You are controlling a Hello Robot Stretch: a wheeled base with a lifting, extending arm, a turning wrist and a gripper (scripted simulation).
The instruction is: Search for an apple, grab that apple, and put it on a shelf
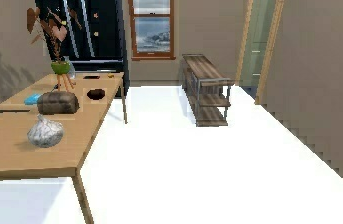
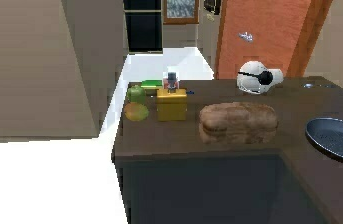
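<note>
Apple point(image 2: 135, 111): a small round yellow-green thing is the best match. It sits on the dark table point(image 2: 179, 150) in the arm side view, right at that table's left edge, just beside a yellow box point(image 2: 173, 106).

Largest down:
- The white floor point(image 1: 219, 170) is wide open in the forward view, with a broad lane between the wooden table point(image 1: 91, 125) at left and the low shelf point(image 1: 207, 90) farther back.
- The floor is also open left of the dark table in the arm side view.
- A dark cabinet point(image 1: 89, 30) stands behind the wooden table's far end, with a window point(image 1: 151, 25) beside it.
- A bread loaf point(image 2: 239, 121) lies mid dark table, near its front edge.
- A dark pan point(image 2: 339, 138) is cut by that view's right edge.
- On the wooden table are a dark loaf point(image 1: 57, 102), a grey-white vase point(image 1: 45, 132), and a dark bowl point(image 1: 96, 94) close to the right edge.

Pincer state: cannot tell.
</note>
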